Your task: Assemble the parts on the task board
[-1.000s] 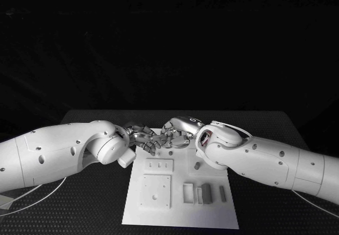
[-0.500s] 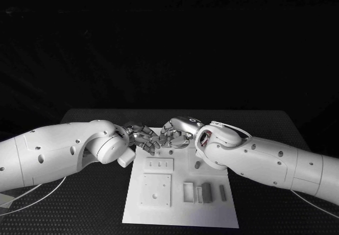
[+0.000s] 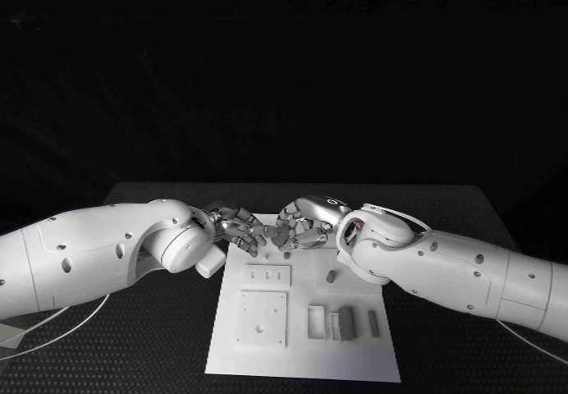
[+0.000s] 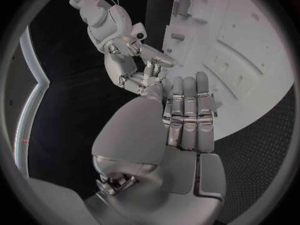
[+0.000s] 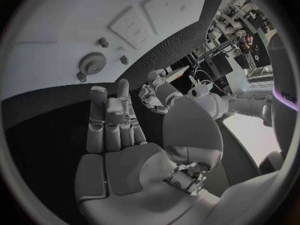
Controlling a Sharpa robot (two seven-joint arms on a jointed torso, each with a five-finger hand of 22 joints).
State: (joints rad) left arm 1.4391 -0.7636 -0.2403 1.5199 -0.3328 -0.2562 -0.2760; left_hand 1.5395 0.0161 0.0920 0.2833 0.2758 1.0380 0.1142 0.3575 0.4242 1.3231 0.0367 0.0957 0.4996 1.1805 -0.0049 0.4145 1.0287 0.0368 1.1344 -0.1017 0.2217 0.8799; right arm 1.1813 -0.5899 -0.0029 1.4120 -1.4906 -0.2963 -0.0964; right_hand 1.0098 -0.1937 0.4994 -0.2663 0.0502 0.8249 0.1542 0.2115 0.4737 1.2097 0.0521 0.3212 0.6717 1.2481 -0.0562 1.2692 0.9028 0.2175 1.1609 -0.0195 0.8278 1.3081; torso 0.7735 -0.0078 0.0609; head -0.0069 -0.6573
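Observation:
The white task board [image 3: 302, 345] lies in the middle of the black table. My left hand [image 3: 237, 226] and right hand [image 3: 303, 225] face each other above its far end, fingertips nearly touching. In the left wrist view the left hand [image 4: 186, 116] has its fingers straight and side by side, and the right hand [image 4: 132, 60] reaches to its thumb. The right wrist view shows the right hand [image 5: 115, 130] with fingers stretched out and the left hand [image 5: 155, 89] close to its thumb. I cannot tell whether a part sits between the fingertips. Several grey parts [image 3: 335, 325] stand near the board's front.
A round toothed part [image 5: 92, 63] and small pegs [image 5: 124, 60] sit on the board [image 5: 50, 30]. Two square plates [image 3: 262, 318] lie on the board's left half, and a small upright piece [image 3: 332, 277] stands right of them. Black table [image 3: 154, 345] surrounds the board.
The two hands, which were interlocked at the fingertips, have drawn slightly apart. The right arm has shifted a little to the right.

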